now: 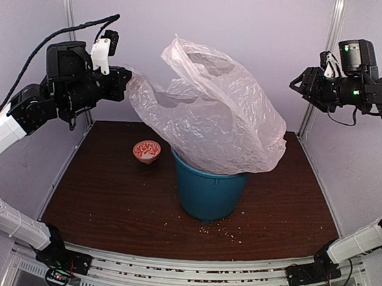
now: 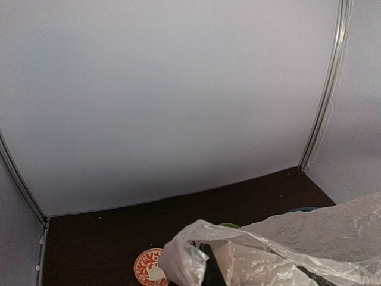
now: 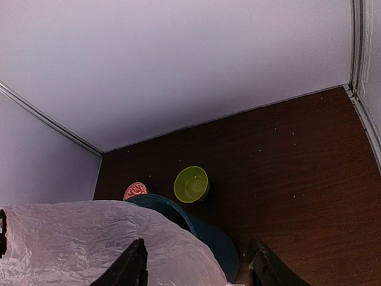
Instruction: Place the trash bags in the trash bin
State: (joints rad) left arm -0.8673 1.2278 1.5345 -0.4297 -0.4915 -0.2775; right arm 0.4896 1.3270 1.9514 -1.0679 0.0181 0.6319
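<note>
Presently the left hand [image 1: 124, 82] is clamped on the trash bags [image 1: 212, 112], held high, evidently so they hang over the trash bin [image 1: 207, 192]. The right hand [image 1: 301, 83] stands open, empty, well apart.

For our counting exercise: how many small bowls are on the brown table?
2. A red-and-white patterned bowl left of the teal-blue plastic bin; a lime-green bowl behind it. The pink plastic bag may hide others.

The top camera sits high behind both arms and looks down on the whole brown surface [image 1: 109, 203]. The wrist cameras ride up high behind the left tool [image 1: 125, 82] and right tool [image 1: 297, 84], looking forward. All three see the pink bag [image 1: 212, 112] and red bowl [image 1: 146, 150].
</note>
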